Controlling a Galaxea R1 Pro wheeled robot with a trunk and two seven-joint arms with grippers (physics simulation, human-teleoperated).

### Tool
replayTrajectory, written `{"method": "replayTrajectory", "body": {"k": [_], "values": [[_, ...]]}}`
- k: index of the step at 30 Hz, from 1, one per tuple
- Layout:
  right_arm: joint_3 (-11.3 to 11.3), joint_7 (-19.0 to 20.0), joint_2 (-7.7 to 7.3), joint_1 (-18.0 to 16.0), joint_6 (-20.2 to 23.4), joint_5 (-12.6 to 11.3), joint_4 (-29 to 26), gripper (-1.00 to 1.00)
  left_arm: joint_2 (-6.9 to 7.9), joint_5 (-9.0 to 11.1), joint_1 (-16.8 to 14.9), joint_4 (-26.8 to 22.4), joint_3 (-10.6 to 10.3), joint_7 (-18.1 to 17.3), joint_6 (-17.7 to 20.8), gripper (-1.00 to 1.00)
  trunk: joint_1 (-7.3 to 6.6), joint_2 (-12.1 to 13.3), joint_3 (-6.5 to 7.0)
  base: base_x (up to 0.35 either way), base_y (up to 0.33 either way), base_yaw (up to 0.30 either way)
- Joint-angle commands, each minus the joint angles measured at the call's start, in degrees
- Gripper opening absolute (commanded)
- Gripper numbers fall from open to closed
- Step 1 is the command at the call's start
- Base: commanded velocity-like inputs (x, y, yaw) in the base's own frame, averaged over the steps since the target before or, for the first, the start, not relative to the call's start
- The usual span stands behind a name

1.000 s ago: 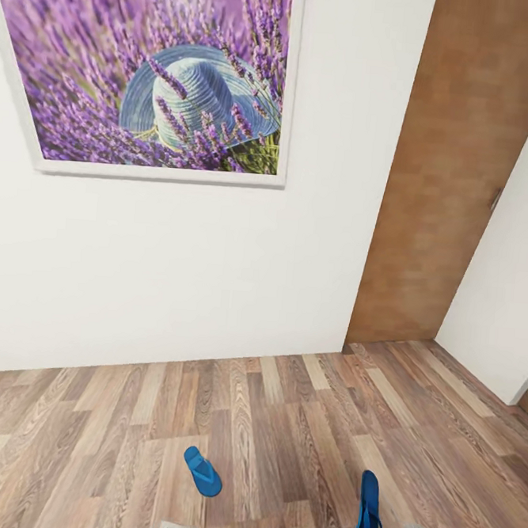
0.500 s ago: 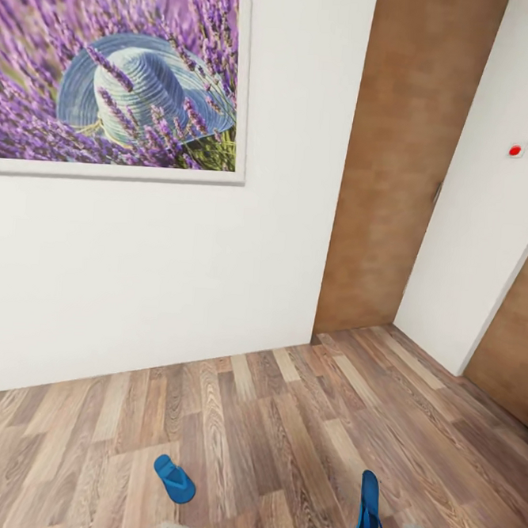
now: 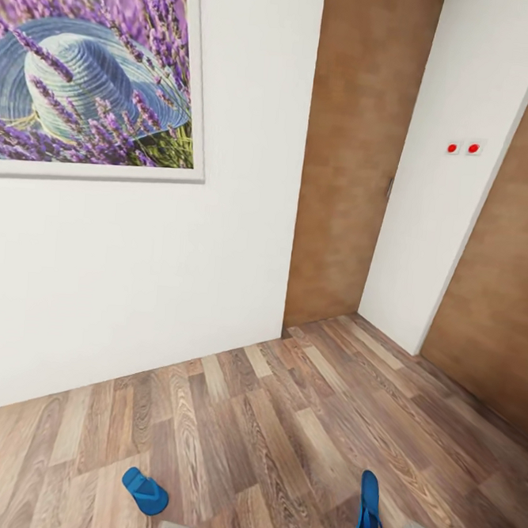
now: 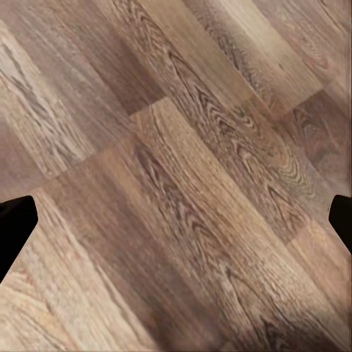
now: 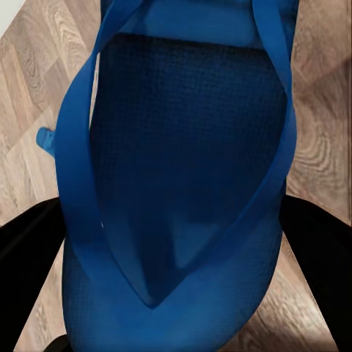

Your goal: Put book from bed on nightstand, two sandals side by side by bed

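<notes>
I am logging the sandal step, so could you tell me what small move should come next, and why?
Probably keep turning the base until the bed comes into view. The right gripper is shut on one sandal, the other sandal lies on the floor, and ahead are a wall and doors.

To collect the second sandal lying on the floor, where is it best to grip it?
Probably from above, with the jaws closing across the narrow width of the floor sandal: it lies flat and thin on the wood floor, apart from the wall.
</notes>
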Motion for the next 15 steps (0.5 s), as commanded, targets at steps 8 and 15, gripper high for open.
{"method": "replayTrajectory", "body": {"k": [8, 15], "values": [[-0.5, 0.3, 0.00, 0.0, 0.5, -0.1, 0.0, -1.00, 0.04, 0.4, 0.0, 0.1, -0.3, 0.0, -0.2, 1.00, -0.01, 0.0, -0.05, 0.000, 0.000, -0.286], [-0.5, 0.2, 0.00, 0.0, 0.5, -0.1, 0.0, -1.00, 0.04, 0.4, 0.0, 0.1, -0.3, 0.0, -0.2, 1.00, -0.01, 0.0, -0.05, 0.000, 0.000, -0.285]]}}
